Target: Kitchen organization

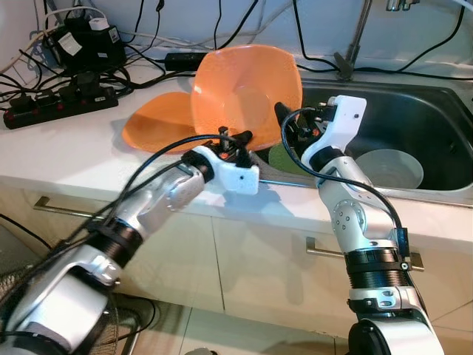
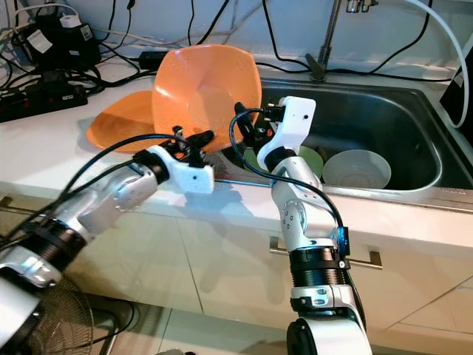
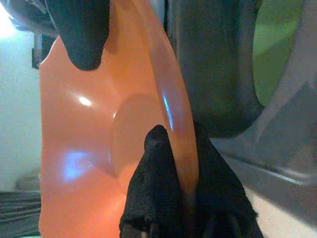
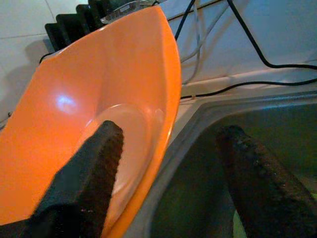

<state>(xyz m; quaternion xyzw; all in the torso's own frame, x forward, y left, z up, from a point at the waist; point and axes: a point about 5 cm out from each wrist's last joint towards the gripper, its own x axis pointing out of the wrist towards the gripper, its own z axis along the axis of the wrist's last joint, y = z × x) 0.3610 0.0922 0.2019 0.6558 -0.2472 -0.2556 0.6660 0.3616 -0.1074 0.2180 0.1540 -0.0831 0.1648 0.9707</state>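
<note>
An orange bowl [image 1: 244, 89] stands tilted on edge at the sink's left corner, its hollow side facing me. My left gripper [image 1: 238, 138] is shut on its lower rim; in the left wrist view the fingertips [image 3: 163, 168] pinch the orange rim [image 3: 173, 114]. My right gripper [image 1: 290, 126] is open at the bowl's right edge. In the right wrist view one finger [image 4: 84, 173] lies against the bowl's inside [image 4: 99, 99] and the other finger [image 4: 257, 168] hangs over the sink. A second orange dish [image 1: 159, 122] lies flat on the counter behind.
The steel sink [image 1: 443, 111] holds a white bowl [image 1: 388, 168] and a green dish [image 1: 281, 159]. The faucet [image 1: 355, 37] rises behind it. Black power strips and cables [image 1: 59, 103] crowd the counter's back left. Cabinet fronts lie below the counter edge.
</note>
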